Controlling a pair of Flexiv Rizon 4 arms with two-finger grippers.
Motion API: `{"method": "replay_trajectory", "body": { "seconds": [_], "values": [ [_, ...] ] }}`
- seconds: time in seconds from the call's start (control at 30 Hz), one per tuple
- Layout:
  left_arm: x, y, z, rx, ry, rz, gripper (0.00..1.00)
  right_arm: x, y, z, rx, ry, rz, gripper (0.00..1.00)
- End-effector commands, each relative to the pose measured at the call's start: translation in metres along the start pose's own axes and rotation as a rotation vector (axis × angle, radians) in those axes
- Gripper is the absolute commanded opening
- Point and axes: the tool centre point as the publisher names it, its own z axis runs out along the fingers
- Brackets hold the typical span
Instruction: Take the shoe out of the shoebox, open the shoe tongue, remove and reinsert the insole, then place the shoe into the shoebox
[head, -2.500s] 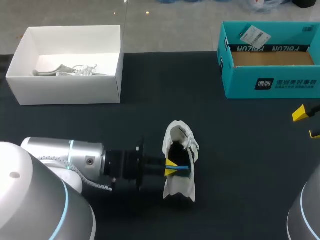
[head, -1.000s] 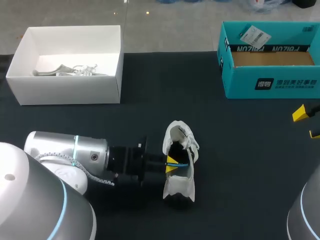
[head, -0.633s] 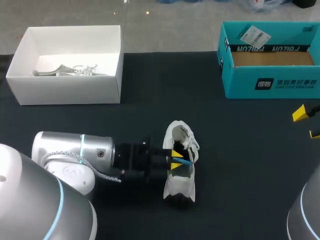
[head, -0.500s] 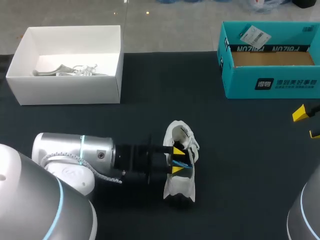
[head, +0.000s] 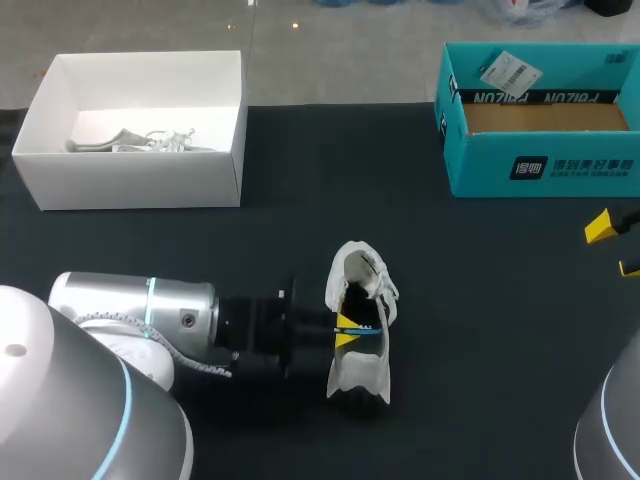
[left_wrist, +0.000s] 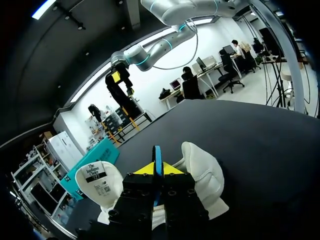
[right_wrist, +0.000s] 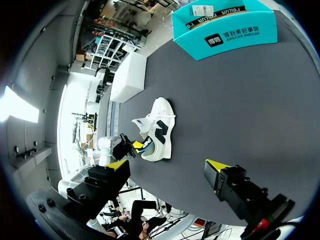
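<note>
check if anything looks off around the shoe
Only the insole: it stands on edge, sticking up out of the shoe, pinched in the left gripper rather than lying flat inside. That fits the insole step of the task. Nothing looks spilled or damaged.

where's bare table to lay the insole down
The widest bare stretch of table lies between the shoe and the teal shoebox. Another runs between the shoe and the white box. It is crowded beside the shoe, where the left gripper holds the insole.
</note>
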Motion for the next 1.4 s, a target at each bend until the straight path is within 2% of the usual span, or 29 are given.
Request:
{"method": "replay_trajectory", "body": {
  "seconds": [0.03, 0.23, 0.4, 0.53, 0.6, 0.67, 0.7, 0.9, 1.0, 1.07, 1.1, 1.4],
  "values": [
    [-0.001, 0.009, 0.018, 0.0, 0.011, -0.014, 0.0, 0.0, -0.002, 0.0, -0.003, -0.001, 0.001, 1.0],
    [0.003, 0.022, 0.026, -0.013, 0.017, -0.045, 0.0, 0.0, -0.002, 0.0, -0.003, -0.001, 0.001, 1.0],
    [0.003, 0.031, 0.022, -0.028, -0.011, -0.069, 0.0, 0.0, -0.002, 0.0, -0.003, -0.001, 0.001, 1.0],
    [0.002, 0.026, 0.016, -0.022, -0.021, -0.078, 0.0, 0.0, -0.002, 0.0, -0.003, -0.001, 0.001, 1.0],
    [0.0, 0.019, 0.013, 0.002, -0.045, -0.082, 0.35, 0.0, -0.002, 0.0, -0.003, -0.001, 0.001, 1.0],
    [-0.001, 0.012, 0.008, 0.006, -0.055, -0.065, 0.47, 0.0, -0.002, 0.0, -0.003, -0.001, 0.001, 1.0],
    [-0.002, 0.009, 0.006, 0.011, -0.06, -0.061, 0.49, 0.0, -0.002, 0.0, -0.003, -0.001, 0.001, 1.0],
    [-0.007, -0.002, -0.006, 0.004, -0.066, -0.027, 0.4, 0.0, -0.002, 0.0, -0.003, -0.001, 0.001, 1.0],
    [-0.008, -0.003, -0.008, 0.0, -0.067, -0.018, 0.32, 0.0, -0.002, 0.0, -0.003, -0.001, 0.001, 1.0],
    [-0.008, -0.003, -0.008, -0.003, -0.064, -0.014, 0.14, 0.0, -0.002, 0.0, -0.003, -0.001, 0.001, 1.0],
    [-0.007, -0.003, -0.008, -0.003, -0.06, -0.012, 0.0, 0.0, -0.002, 0.0, -0.003, -0.001, 0.001, 1.0],
    [-0.001, 0.001, 0.008, 0.015, -0.025, -0.032, 0.0, 0.0, -0.002, 0.0, -0.003, -0.001, 0.001, 1.0]
  ]
}}
